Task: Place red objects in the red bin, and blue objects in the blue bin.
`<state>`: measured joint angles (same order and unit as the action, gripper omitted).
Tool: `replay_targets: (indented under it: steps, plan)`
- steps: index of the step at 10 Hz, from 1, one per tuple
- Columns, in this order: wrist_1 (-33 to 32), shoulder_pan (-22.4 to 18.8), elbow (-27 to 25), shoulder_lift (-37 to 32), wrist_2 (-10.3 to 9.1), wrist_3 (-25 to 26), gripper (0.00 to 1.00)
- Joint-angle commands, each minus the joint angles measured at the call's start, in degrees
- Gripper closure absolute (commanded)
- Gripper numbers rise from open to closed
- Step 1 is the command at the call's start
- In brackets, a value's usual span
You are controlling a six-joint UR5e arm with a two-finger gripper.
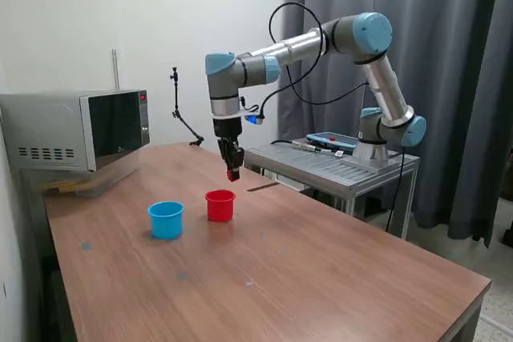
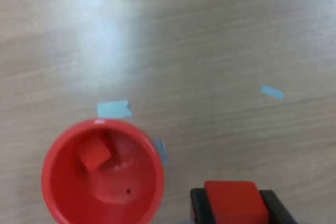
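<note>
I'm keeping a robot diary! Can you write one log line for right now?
gripper: shut on red cube | above table, beside red cup | cup: one red cube inside | blue cup: contents unseen

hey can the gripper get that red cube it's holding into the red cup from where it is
Probably yes. The gripper holds a red cube above and just beside the open red cup, with nothing between them.

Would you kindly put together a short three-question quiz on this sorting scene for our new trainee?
1. True or false: the pincer is shut on a red cube.
2. What already lies inside the red cup?
A) a dark blue cube
B) a red cube
C) nothing
3. In the exterior view, the light blue cup stands on which side of the red cup?

Key:
1. True.
2. B: a second red cube lies inside.
3. The exterior view's left.
</note>
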<state>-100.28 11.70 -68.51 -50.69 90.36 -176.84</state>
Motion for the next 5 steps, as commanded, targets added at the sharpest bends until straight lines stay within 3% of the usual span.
replay_targets:
  steps: [1, 5]
  plan:
    - [-5.33, 0.78, -5.74, -2.13, -0.19, 0.26, 1.00]
    - [-15.29, 4.11, -11.47, -2.66, -0.28, 0.18, 1.00]
